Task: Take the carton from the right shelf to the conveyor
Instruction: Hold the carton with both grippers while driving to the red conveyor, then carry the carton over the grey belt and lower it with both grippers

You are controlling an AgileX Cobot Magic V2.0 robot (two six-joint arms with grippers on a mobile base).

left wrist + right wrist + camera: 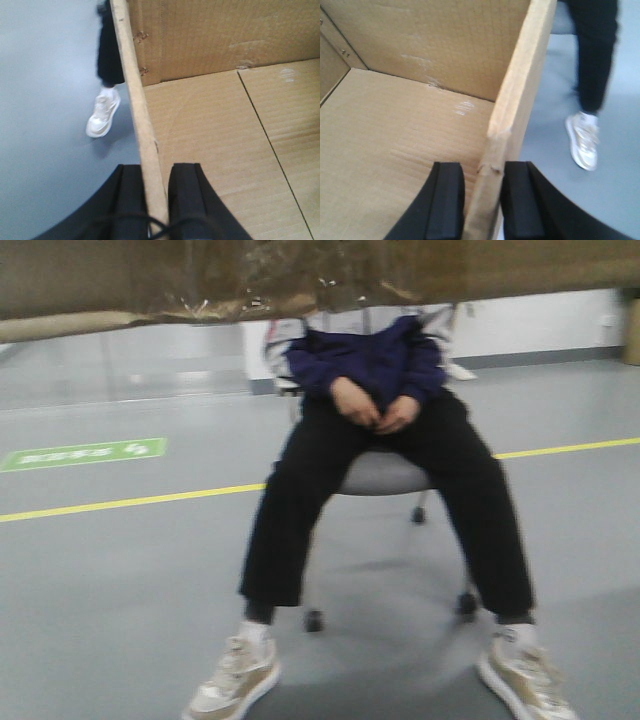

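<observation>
The carton (300, 270) is a brown cardboard box filling the top strip of the front view, with a wrinkled clear tape patch (250, 295) on its lower edge. It hangs above the grey floor. In the left wrist view my left gripper (157, 170) is shut on the carton's (225, 125) left wall, one black finger outside and one inside. My right gripper (482, 167) is shut on the right wall of the carton (410, 125) in the same way. The box's inside is bare. The right shelf and the conveyor are out of view.
A person (380, 390) in black trousers sits on a wheeled chair (385, 475) straight ahead, close by. Their white shoes show beside the box (102, 112) (582, 140). A yellow line (130, 502) and a green marking (80, 453) cross the floor.
</observation>
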